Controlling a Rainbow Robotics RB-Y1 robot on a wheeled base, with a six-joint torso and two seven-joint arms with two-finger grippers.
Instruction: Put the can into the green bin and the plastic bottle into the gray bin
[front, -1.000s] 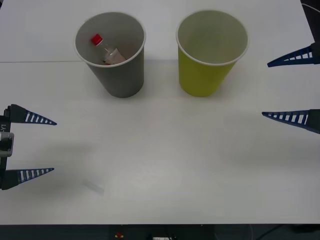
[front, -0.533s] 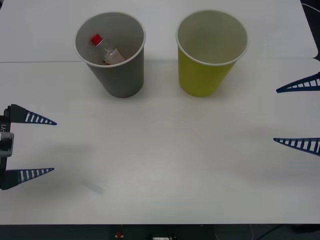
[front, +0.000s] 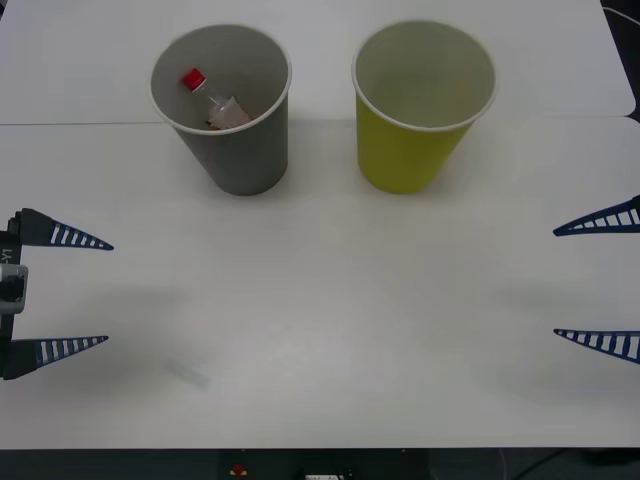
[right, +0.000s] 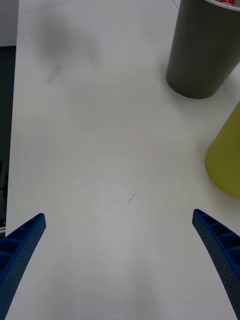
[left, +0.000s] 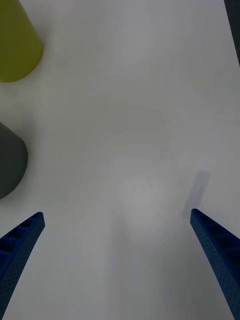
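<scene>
From the front, two tall tapered cups with white rolled rims stand upright side by side at the far part of my smooth white bench (front: 320, 300): the gray bin (front: 235, 150) on my left, the green bin (front: 410, 150) on my right, apart from each other. The bottle (front: 212, 98) lies inside the gray bin, clear plastic, its long axis tilted, red cap up toward the far left wall, base down toward the near right. The green bin's pale inside looks bare as far as I can see. My left jaws (front: 85, 292) hang spread at the bench's left edge, my right jaws (front: 590, 280) spread at the right edge, ribbed blue fingers pointing inward, both well clear of the bins

My right wrist view gives the gray bin's matte outer wall (right: 202, 55) and a sliver of red at its rim, with the green wall (right: 227, 160) nearer

My left wrist view gives both bins' lower walls, green (left: 17, 42) and gray (left: 10, 160), over bare bench
</scene>
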